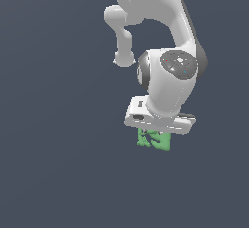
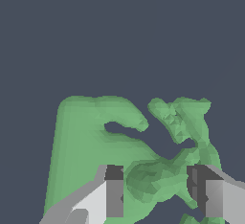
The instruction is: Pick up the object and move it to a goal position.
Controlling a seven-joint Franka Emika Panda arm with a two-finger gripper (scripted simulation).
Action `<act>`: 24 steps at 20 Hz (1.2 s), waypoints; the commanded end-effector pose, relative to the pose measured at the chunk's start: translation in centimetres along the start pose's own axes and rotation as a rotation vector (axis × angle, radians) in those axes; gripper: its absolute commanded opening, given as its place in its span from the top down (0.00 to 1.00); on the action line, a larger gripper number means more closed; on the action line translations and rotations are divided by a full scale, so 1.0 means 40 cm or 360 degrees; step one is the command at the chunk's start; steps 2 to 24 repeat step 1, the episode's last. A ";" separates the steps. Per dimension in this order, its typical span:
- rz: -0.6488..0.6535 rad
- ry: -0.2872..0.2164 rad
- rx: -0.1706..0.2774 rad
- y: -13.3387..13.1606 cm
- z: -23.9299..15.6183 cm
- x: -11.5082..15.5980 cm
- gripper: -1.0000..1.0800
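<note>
A plain dark grey-blue surface [image 1: 53, 173] fills both views.

1. The arm [image 1: 160, 42] came down from the top of the exterior view
2. The gripper [image 1: 154, 135] sat at the low end of the arm
3. The object [image 1: 154, 140] was right under the gripper, touching it
4. In the exterior view the object was a little to the exterior view's right of the middle
5. In the wrist view the two fingers [image 2: 107, 194] stood on either side of a part of the object [image 2: 86, 141]
</note>
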State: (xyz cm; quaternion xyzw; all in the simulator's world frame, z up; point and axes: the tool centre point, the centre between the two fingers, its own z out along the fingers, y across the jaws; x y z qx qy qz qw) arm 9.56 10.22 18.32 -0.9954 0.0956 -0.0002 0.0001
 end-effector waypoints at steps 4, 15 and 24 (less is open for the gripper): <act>0.0002 -0.0001 -0.0001 0.004 0.003 0.001 1.00; 0.0002 -0.0001 -0.0001 0.004 0.003 0.001 1.00; 0.0002 -0.0001 -0.0001 0.004 0.003 0.001 1.00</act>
